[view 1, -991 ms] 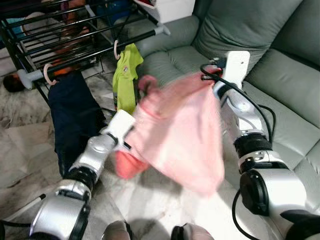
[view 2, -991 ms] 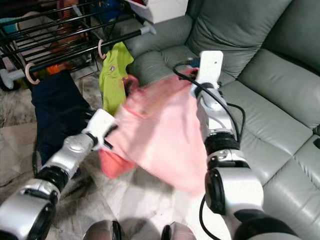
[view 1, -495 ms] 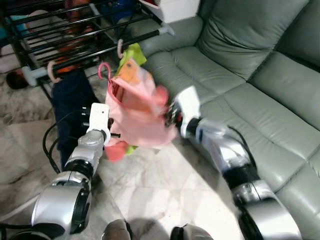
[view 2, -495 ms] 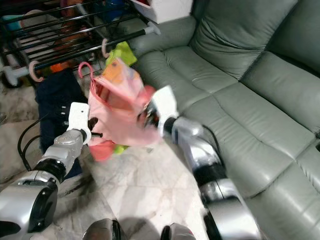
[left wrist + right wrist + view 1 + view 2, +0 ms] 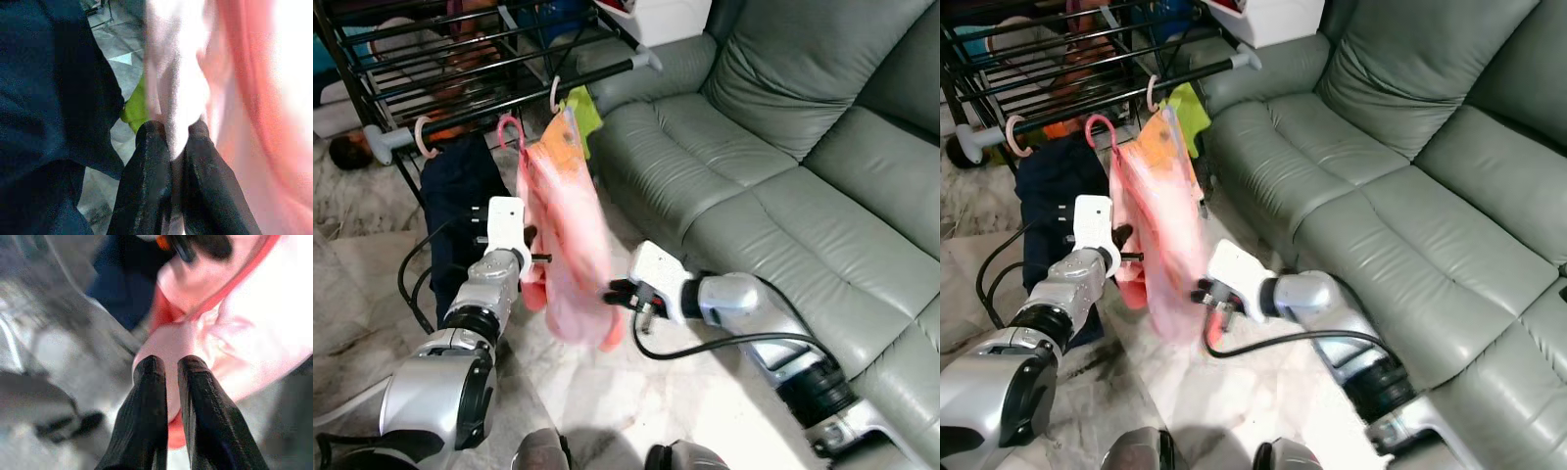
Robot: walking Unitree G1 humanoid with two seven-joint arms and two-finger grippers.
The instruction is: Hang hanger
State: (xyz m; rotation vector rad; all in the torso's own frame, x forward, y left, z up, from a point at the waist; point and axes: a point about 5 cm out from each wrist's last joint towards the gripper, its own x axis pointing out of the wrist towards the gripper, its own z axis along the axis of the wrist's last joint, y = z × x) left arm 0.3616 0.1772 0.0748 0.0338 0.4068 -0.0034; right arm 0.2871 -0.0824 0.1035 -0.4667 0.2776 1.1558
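A pink garment point(image 5: 566, 235) hangs on a pink hanger whose hook point(image 5: 512, 130) sits just under the drying rack's rail point(image 5: 597, 74); I cannot tell if the hook touches it. My left gripper point(image 5: 536, 259) is shut on the garment's edge about halfway down, and cloth is pinched between its fingers point(image 5: 151, 147). My right gripper point(image 5: 615, 292) is low, at the garment's bottom hem. Its fingers point(image 5: 149, 382) are slightly apart, with pink cloth just past the tips.
On the same rail hang a dark blue garment point(image 5: 460, 196) to the left of the pink hook and a yellow-green one point(image 5: 589, 103) to its right, each on a white hook. A grey-green sofa point(image 5: 783, 147) stands to the right. The floor is pale marble point(image 5: 636, 392).
My right arm has dropped from the garment's middle to its bottom hem. The garment now hangs straight and narrow, and the hook has risen closer to the rail.
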